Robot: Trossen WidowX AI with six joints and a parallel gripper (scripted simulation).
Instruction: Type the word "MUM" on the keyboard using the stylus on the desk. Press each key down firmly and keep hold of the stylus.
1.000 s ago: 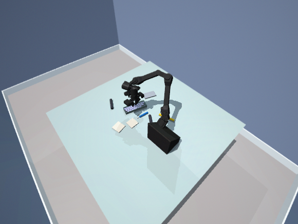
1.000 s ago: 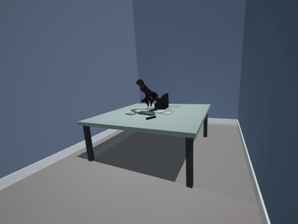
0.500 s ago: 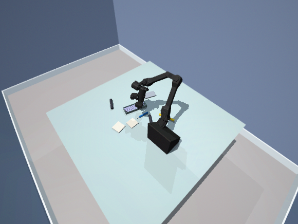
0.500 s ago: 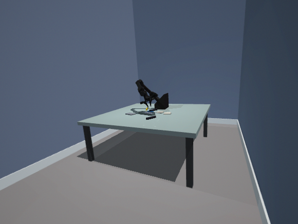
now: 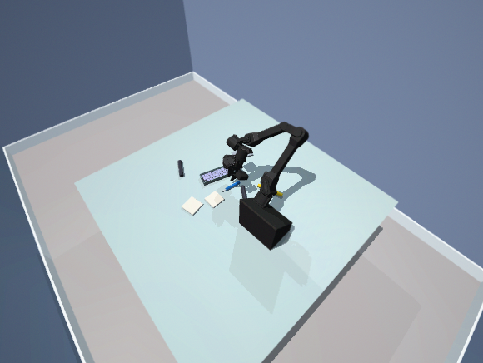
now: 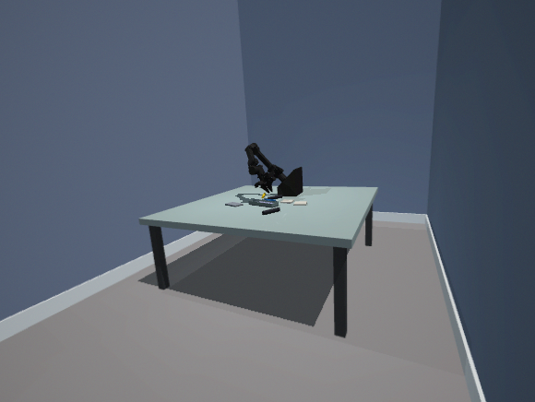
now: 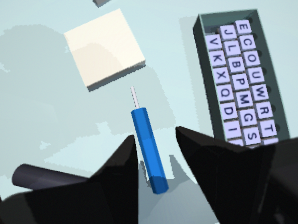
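Hovering gripper (image 7: 156, 142) over blue stylus (image 7: 148, 150) | jaws released, straddling barrel, empty | lower straight, clench mid-barrel, tip pointing out | keyboard (image 7: 242, 80) just beside

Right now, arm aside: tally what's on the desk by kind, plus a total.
keyboard: 1
blue stylus: 1
cream pads: 2
dark cylinders: 2
grey tile: 1
yellow object: 1
Total: 8
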